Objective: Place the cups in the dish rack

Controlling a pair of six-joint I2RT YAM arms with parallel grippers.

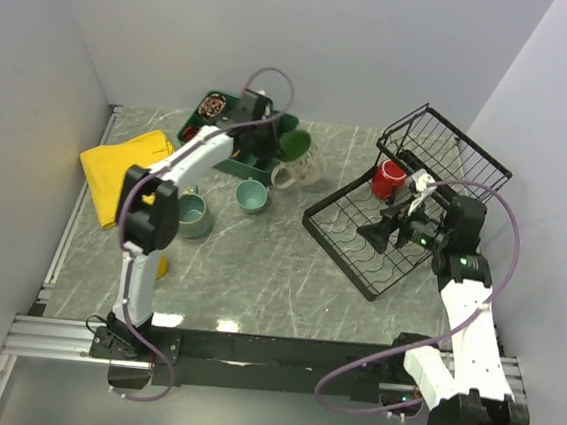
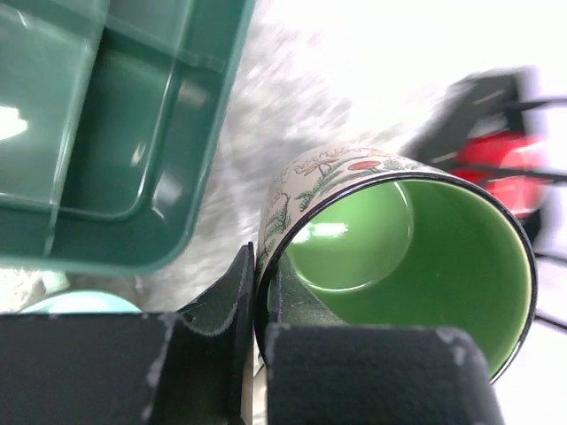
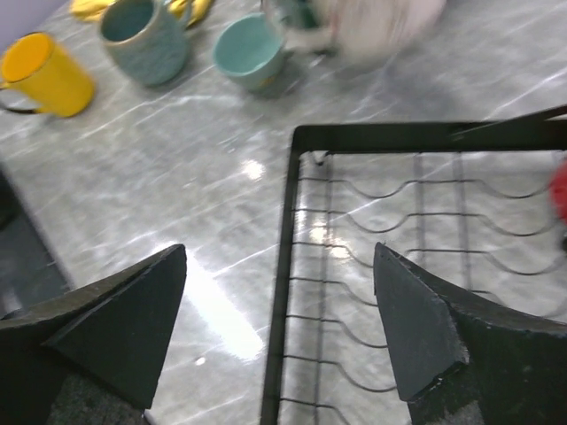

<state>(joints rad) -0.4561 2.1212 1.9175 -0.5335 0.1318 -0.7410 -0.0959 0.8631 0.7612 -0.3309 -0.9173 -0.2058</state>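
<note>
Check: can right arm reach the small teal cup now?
Probably yes. The right gripper is open above the dish rack corner, and only part of the rack and bare table lie between it and the small teal cup. The left gripper, holding the cream mug nearby, might crowd it.

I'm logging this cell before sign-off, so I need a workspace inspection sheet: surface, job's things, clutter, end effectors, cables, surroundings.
Surface: grey marbled tabletop; no spills seen.
Job's things: black wire dish rack at right holds the red mug. The cream mug is tilted in the left grip. The teal cup, grey-green mug and yellow mug sit on the table.
Clutter: yellow cloth; dark green compartment tray.
End effectors: left end effector clamps the cream mug's rim. Right end effector is open above the rack's edge.
Cables: a purple cable loops on each arm.
Surroundings: plain white walls.
</note>
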